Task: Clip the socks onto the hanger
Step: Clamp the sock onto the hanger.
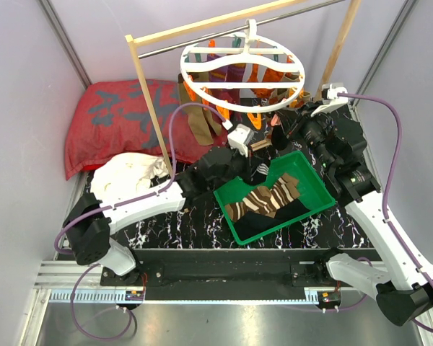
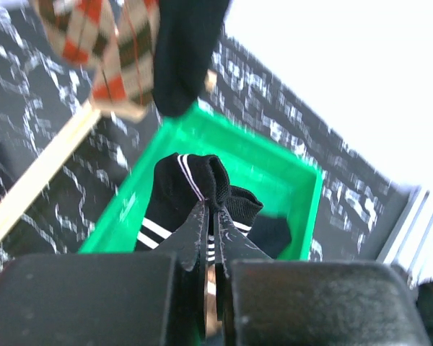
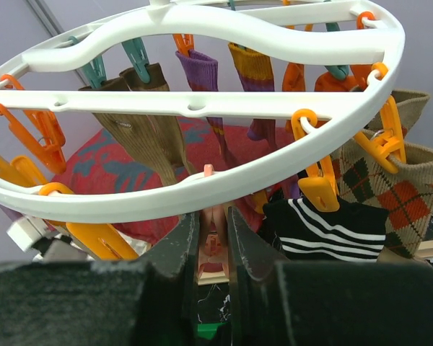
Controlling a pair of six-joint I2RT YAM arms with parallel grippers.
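- Hanger (image 1: pixel 242 72): white ring, hung from wooden frame (image 1: pixel 148 108); socks (image 1: pixel 202 119) hang beneath.
- Green tray (image 1: pixel 314 189): on marbled surface (image 1: pixel 180 223); holds striped sock (image 1: pixel 263 200), black socks (image 1: pixel 256 223).
- Red pillow (image 1: pixel 112 122), white cloth (image 1: pixel 130 173): left rear.

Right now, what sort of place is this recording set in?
Probably a lab cell staged as a laundry corner: grey partition walls, a clip hanger hanging in a wooden frame, a green bin of socks on a marbled table.

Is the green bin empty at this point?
No, a brown-and-cream striped sock and a black sock lie inside the green bin in the top view.
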